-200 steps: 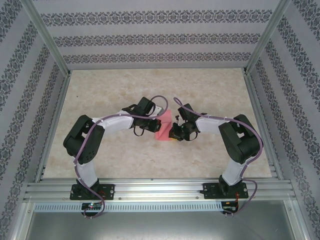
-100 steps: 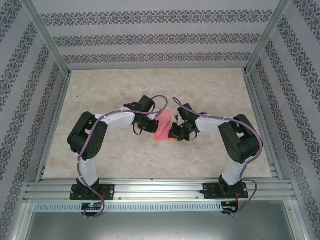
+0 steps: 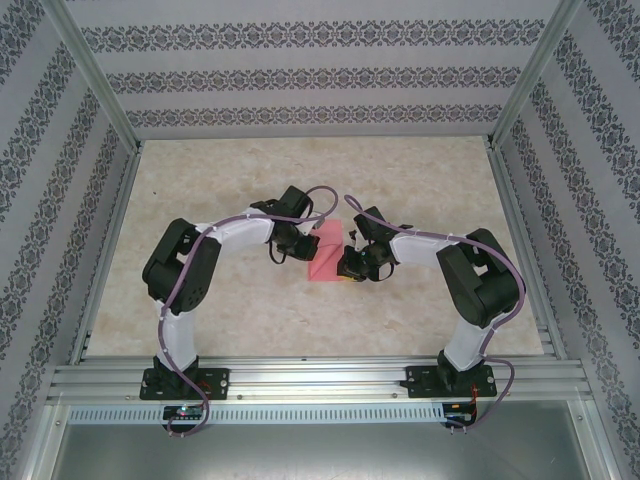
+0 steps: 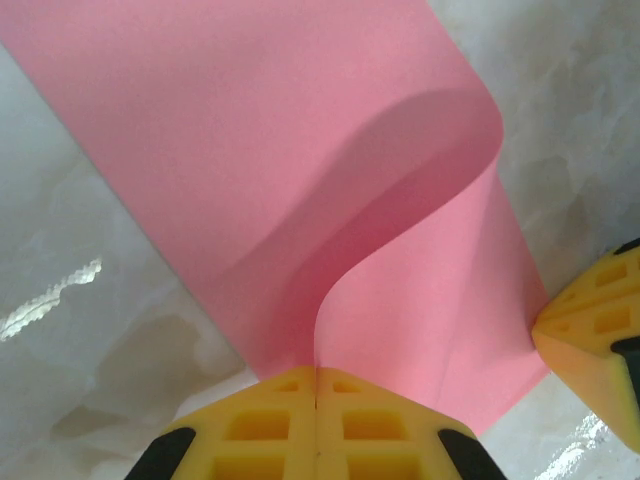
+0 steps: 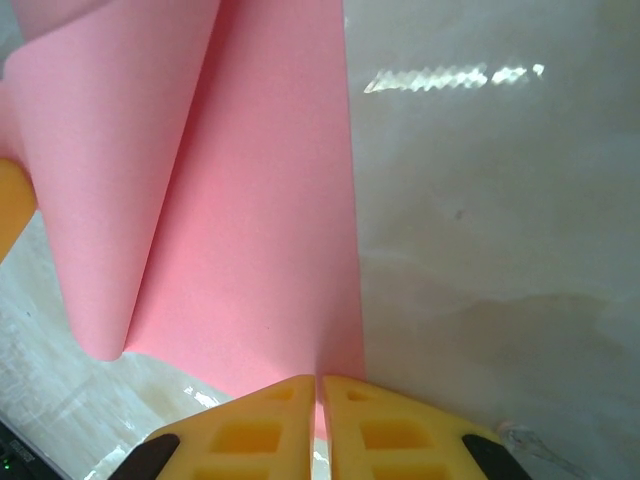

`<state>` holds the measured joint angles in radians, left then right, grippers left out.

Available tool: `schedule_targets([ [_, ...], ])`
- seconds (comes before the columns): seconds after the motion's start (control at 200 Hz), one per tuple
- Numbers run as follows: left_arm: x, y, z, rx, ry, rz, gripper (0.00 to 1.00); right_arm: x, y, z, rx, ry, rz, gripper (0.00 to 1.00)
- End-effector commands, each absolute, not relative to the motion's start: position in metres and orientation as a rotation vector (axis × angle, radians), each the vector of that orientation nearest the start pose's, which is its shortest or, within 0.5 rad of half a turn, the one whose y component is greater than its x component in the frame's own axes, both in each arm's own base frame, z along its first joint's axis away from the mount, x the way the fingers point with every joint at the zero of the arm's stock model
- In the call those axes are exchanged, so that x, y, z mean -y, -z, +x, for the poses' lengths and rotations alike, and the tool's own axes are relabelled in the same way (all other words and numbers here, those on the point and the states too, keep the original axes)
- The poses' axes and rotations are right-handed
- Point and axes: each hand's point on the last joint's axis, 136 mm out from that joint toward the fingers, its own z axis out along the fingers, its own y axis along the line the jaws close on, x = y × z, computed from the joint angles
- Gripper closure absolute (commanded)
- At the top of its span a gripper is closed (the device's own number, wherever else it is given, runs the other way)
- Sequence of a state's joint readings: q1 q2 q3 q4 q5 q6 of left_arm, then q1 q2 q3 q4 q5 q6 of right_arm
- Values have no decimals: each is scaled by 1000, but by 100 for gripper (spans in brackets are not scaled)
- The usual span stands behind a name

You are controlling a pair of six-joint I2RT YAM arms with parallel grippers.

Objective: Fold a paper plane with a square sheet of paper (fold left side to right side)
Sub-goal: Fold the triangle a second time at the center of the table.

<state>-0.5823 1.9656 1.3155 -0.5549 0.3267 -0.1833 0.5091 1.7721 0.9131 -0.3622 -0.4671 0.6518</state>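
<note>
The sheet of paper (image 3: 327, 256) lies near the middle of the table (image 3: 420, 190), well away from every edge, between the two grippers. The left gripper (image 3: 303, 248) is clenched on one edge of the sheet. In its wrist view the yellow fingertips (image 4: 316, 375) meet with the pink edge pinched between them, and the paper rises from there in a soft, rounded curl with no crease in it. The right gripper (image 3: 345, 265) is clamped on the opposite side. In its wrist view the fingers (image 5: 320, 385) sit almost together with a sliver of pink between them, that side of the sheet lying flat on the table.

The risks look like these. The lifted flap is only bowed, so if the left gripper comes down off line, the edges would likely not match and the crease would set crooked. A pull across the right gripper's pinch could drag the flat half along the smooth table, or tear the thin paper. A slipped pinch would let the curl spring back flat.

No container is involved; the paper rests straight on the table.
</note>
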Motion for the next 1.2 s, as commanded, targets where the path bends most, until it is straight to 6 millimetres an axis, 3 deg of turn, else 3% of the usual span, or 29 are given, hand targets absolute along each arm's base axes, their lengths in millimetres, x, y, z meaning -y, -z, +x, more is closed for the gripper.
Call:
schedule_targets([
  [0.0, 280, -34, 342, -2797, 591, 683, 97, -232, 2, 268, -3034, -770, 81, 87],
  [0.62, 278, -23, 346, -2827, 563, 685, 97, -231, 3, 267, -3037, -770, 80, 87],
  [1.194, 288, -29, 348, -2793, 646, 674, 96, -230, 4, 266, -3038, -762, 82, 87],
])
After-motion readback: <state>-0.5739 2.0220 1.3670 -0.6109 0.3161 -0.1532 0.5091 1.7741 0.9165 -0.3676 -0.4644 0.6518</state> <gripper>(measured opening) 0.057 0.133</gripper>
